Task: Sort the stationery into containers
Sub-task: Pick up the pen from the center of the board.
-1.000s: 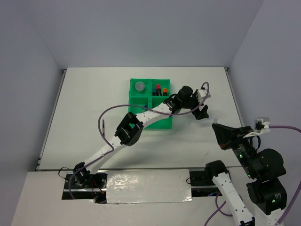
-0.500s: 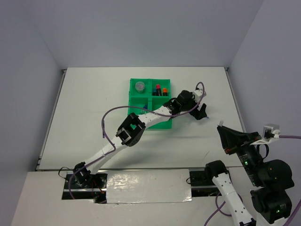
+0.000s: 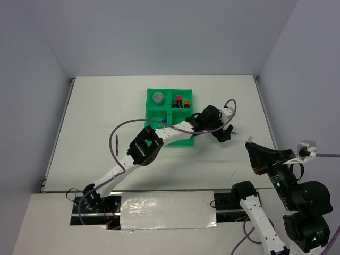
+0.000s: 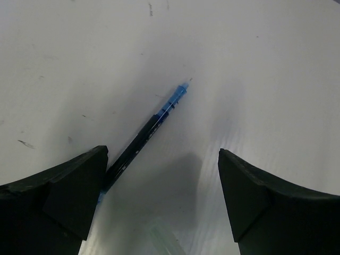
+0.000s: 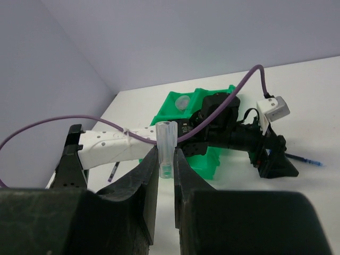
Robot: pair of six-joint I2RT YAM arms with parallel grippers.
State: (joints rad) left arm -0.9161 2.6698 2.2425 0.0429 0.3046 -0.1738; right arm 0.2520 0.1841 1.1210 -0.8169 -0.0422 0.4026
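Observation:
A thin blue pen (image 4: 151,126) lies on the white table, its lower end beside my left finger (image 4: 64,196). My left gripper (image 4: 162,154) hangs open just above the table, right of the green tray (image 3: 183,139), with nothing between its jaws. It also shows in the right wrist view as the left gripper (image 5: 276,164), with the blue pen (image 5: 304,159) next to it. My right gripper (image 5: 166,154) is shut on a small clear tube (image 5: 166,142), held upright in the air. The right gripper (image 3: 251,146) is near the table's right side.
The tray's far-left compartment holds a round grey disc (image 3: 158,97), and the far-right one holds red-capped markers (image 3: 181,101). A thin black pen (image 3: 116,144) lies alone on the left of the table. My left arm (image 3: 170,130) stretches across the tray's near side.
My left gripper has swung slightly nearer and lower, down over the blue pen. My right gripper edged to the right with the clear tube, then stayed still.

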